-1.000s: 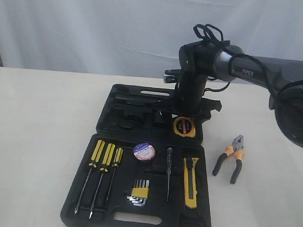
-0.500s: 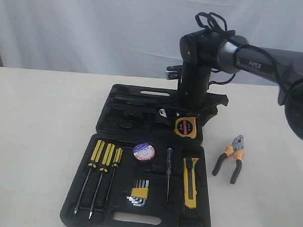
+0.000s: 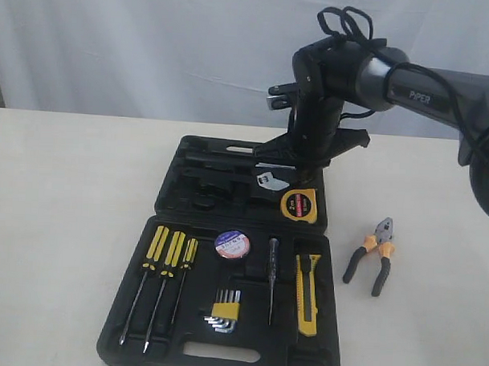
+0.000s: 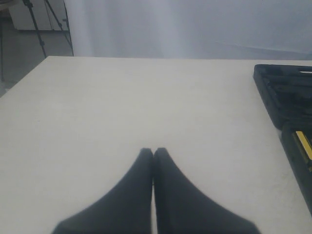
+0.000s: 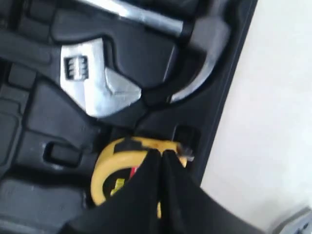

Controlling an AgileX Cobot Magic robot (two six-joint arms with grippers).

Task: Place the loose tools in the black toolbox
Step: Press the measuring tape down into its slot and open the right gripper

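The black toolbox (image 3: 222, 355) lies open on the table. The round yellow tape measure (image 3: 297, 205) (image 5: 109, 170) rests in its far half. The white-and-blue tape roll (image 3: 232, 244) and the yellow-and-black utility knife (image 3: 307, 294) lie in the near half. The orange-and-black pliers (image 3: 373, 252) lie on the table to the right of the case. My right gripper (image 3: 308, 167) (image 5: 161, 153) hangs just above the tape measure, shut and empty. My left gripper (image 4: 153, 151) is shut over bare table, left of the toolbox (image 4: 282, 92).
Three yellow-handled screwdrivers (image 3: 165, 268), a hex key set (image 3: 224, 308) and a slim tester (image 3: 272, 272) sit in the near half. A wrench (image 5: 92, 78) and a hammer head (image 5: 204, 44) fill recesses in the far half. A white curtain hangs behind the table.
My right gripper has lifted away from the tape measure and its jaws have gone from open to shut. The tape measure stays in the far half of the toolbox.
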